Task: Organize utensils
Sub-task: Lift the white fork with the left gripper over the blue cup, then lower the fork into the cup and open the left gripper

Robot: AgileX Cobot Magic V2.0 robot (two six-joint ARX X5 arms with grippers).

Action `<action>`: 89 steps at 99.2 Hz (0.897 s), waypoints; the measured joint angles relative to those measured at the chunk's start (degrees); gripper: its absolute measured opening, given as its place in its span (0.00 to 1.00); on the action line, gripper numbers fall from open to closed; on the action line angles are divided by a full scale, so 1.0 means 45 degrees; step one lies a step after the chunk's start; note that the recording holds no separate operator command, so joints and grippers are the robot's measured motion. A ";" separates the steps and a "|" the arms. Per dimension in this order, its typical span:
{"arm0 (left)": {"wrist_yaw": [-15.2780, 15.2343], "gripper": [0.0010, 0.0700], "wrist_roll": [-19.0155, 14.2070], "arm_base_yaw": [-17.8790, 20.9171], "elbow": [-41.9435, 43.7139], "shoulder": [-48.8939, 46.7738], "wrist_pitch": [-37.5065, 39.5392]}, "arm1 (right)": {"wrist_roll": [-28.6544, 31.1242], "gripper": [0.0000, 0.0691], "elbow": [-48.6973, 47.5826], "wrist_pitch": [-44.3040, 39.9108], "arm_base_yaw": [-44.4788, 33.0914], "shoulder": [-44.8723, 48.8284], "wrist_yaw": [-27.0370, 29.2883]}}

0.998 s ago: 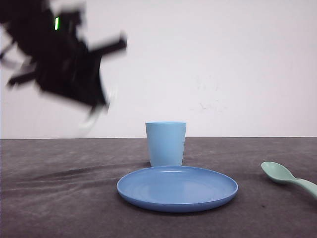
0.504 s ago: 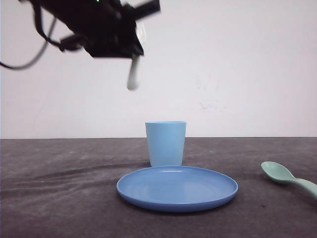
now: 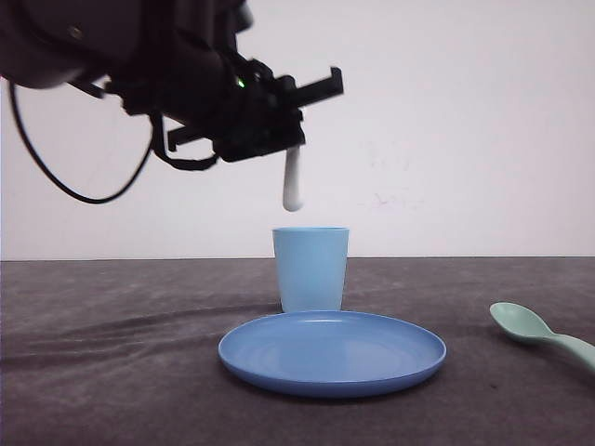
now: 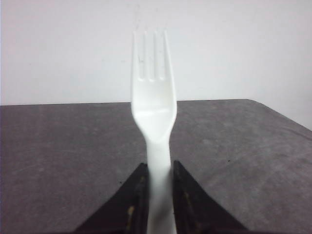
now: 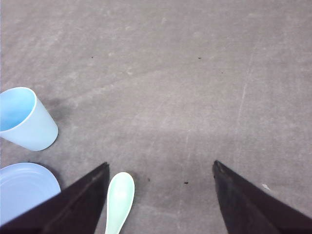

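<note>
Grey tabletop (image 3: 112,372) meets a plain white wall. Left gripper (image 4: 158,195) pinches the white fork (image 4: 153,112) by its handle, which hangs just above the blue cup (image 3: 311,269). Behind the blue plate (image 3: 332,353) stands that cup. Right gripper (image 5: 161,195) is spread wide above the green spoon (image 5: 118,200), which lies flat beside the plate.

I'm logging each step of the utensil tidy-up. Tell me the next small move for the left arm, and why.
Probably lower the left gripper straight down toward the light blue cup. Its jaws are shut on the white fork, whose handle end hangs just above the cup's open rim, roughly in line with it. The cup stands upright behind the blue plate, so a short descent should seat the handle inside.
</note>
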 joint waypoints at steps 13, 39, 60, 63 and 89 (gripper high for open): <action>-0.0005 0.05 0.0000 0.0000 0.0233 0.0471 0.0204 | -0.0063 0.61 0.0000 0.0000 0.0000 0.0000 0.0044; -0.0005 0.05 0.0000 -0.0010 0.0243 0.1224 0.0087 | -0.0330 0.61 0.0000 0.0000 0.0000 0.0000 0.0092; -0.0005 0.05 -0.0010 -0.0219 0.0243 0.1379 -0.0491 | -0.0437 0.61 0.0000 0.0000 0.0102 0.0000 0.0112; -0.0005 0.05 -0.0010 -0.0243 0.0243 0.1389 -0.0520 | -0.0471 0.61 0.0000 0.0000 0.0126 0.0000 0.0136; -0.0005 0.07 -0.0010 -0.0321 0.0238 0.1394 -0.0495 | -0.0568 0.61 0.0000 -0.0024 0.0131 0.0000 0.0146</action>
